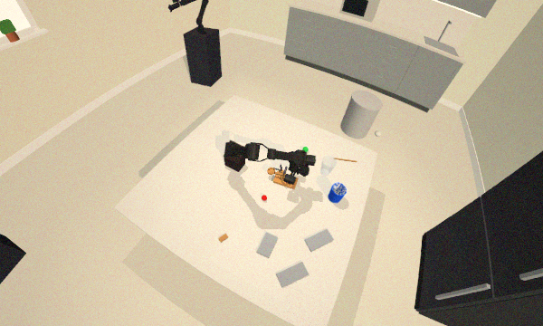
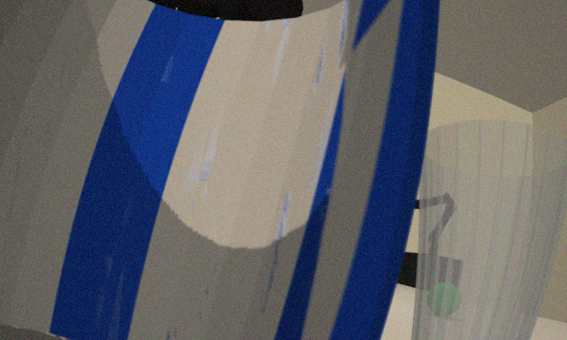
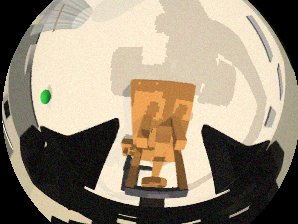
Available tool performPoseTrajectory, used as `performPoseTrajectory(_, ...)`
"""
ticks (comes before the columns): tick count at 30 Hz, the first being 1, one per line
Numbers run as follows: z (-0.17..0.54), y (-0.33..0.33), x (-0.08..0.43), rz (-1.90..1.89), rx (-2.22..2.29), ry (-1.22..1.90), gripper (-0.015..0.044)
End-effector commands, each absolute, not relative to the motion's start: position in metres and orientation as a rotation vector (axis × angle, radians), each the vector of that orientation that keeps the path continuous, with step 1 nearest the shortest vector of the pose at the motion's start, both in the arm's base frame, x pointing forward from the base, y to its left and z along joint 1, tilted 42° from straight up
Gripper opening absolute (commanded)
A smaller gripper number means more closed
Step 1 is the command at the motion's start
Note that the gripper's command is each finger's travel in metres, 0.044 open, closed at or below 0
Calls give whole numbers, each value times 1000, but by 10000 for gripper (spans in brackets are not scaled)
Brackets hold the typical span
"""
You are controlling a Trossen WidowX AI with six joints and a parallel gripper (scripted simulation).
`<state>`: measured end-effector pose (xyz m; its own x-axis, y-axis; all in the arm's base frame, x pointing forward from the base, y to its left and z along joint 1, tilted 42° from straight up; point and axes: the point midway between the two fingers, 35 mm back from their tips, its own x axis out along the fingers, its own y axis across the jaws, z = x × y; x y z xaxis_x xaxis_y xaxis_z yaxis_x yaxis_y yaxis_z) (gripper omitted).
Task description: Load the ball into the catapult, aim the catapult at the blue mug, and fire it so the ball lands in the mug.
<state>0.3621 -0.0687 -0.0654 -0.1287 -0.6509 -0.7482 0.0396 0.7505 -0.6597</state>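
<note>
The orange catapult (image 1: 280,182) (image 3: 162,90) stands on the table under the arm. Its round cup (image 1: 271,171) (image 3: 154,182) shows no ball. The gripper (image 3: 161,123) is open and empty, its black fingers spread to either side of the catapult in the wrist view. A red ball (image 1: 264,197) lies on the table beside the catapult. A green ball (image 1: 305,149) (image 2: 444,299) (image 3: 45,96) lies on the arm's other side. The blue mug (image 1: 336,195) stands near the table's right edge; its blue and white striped wall (image 2: 399,165) fills much of the exterior view.
A clear ribbed glass (image 1: 328,164) (image 2: 496,212) (image 3: 62,17) stands near the mug, with a thin brown stick (image 1: 345,159) beyond it. Grey slabs (image 1: 267,244) (image 1: 319,240) (image 1: 292,274) and a small orange block (image 1: 223,237) lie on the white table (image 1: 185,195).
</note>
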Motion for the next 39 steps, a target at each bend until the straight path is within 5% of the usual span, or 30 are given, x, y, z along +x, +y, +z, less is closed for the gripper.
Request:
performPoseTrajectory(1, -70, -73, 360, -636, -510, 1607, 440)
performPoseTrajectory(11, -80, -82, 357, -638, -511, 1607, 440)
performPoseTrajectory(22, -78, -80, 359, -639, -504, 1605, 151)
performPoseTrajectory(28, -78, -80, 359, -639, -504, 1605, 111)
performPoseTrajectory(32, -50, -55, 364, -637, -503, 1606, 6)
performPoseTrajectory(39, -43, -49, 366, -635, -508, 1607, 0)
